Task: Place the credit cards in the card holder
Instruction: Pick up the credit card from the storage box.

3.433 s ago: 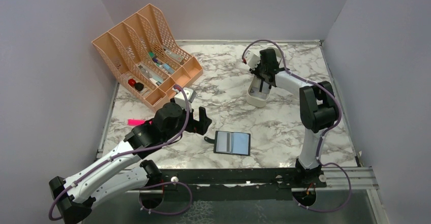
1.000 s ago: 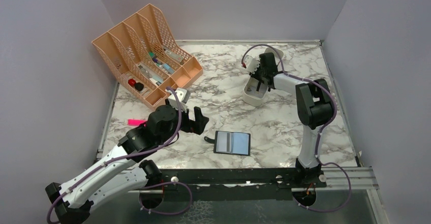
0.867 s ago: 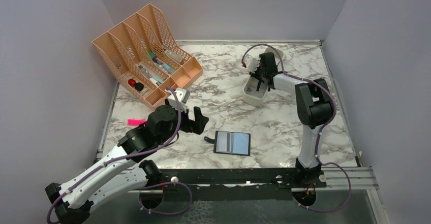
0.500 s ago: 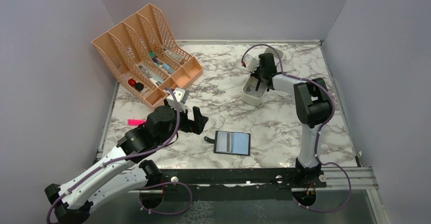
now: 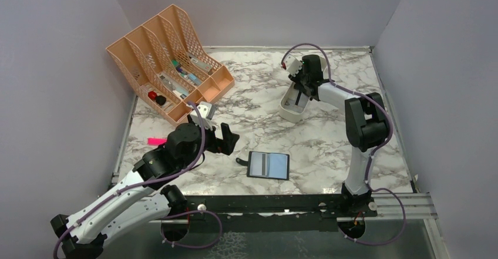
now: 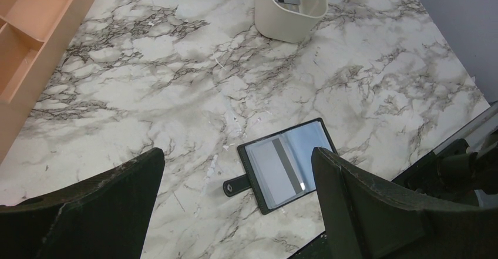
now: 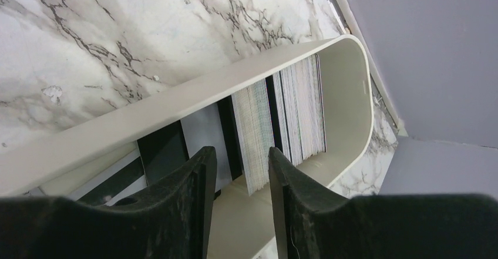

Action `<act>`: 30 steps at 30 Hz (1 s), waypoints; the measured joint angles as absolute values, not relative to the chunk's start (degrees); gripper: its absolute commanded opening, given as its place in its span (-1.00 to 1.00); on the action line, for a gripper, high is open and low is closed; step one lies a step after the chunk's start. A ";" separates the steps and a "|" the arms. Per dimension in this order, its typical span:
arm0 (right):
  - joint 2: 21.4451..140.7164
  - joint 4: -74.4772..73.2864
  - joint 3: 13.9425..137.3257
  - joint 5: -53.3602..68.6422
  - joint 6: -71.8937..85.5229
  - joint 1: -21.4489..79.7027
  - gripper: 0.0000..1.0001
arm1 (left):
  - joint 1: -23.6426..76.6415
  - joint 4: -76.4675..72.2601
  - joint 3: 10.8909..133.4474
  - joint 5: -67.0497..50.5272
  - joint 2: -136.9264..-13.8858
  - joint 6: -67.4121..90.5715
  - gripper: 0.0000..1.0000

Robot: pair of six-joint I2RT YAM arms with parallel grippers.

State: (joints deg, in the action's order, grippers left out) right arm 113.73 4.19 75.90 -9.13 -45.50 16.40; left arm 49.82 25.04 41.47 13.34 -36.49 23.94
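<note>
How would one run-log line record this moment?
left end effector: open | right end effector: open, over cards in tray | card holder: open, flat

- left arm [image 5: 126, 191]: long white links, black joint housings, purple cable looped along it
- right arm [image 5: 364, 124]: same white and black, purple cable arcing over its wrist
- left gripper [image 6: 238, 156] and right gripper [image 7: 239, 153]: broad matte-black fingers, scuffed edges

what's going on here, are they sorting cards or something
The right gripper, jaws partly open, is down at a cream bin where the credit cards stand on edge; none is lifted out. The left gripper hovers wide open near the card holder, which lies open on the marble table.
</note>
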 measured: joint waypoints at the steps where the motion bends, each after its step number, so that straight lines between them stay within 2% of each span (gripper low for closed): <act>1: 113.99 4.16 76.07 -9.08 -45.54 16.34 -0.10 | 49.82 25.04 41.47 13.39 -36.40 23.94 0.98; 11: 119.63 3.75 80.60 -8.56 -48.03 15.25 -0.05 | 49.82 25.04 41.45 13.63 -36.12 23.94 0.97; 23: 122.41 9.89 80.64 -13.89 -51.33 15.05 -0.49 | 49.82 25.06 41.43 14.04 -35.81 23.94 0.97; 30: 122.34 11.40 80.18 -14.09 -51.18 14.98 -0.50 | 49.82 25.04 41.43 14.20 -35.64 23.94 0.97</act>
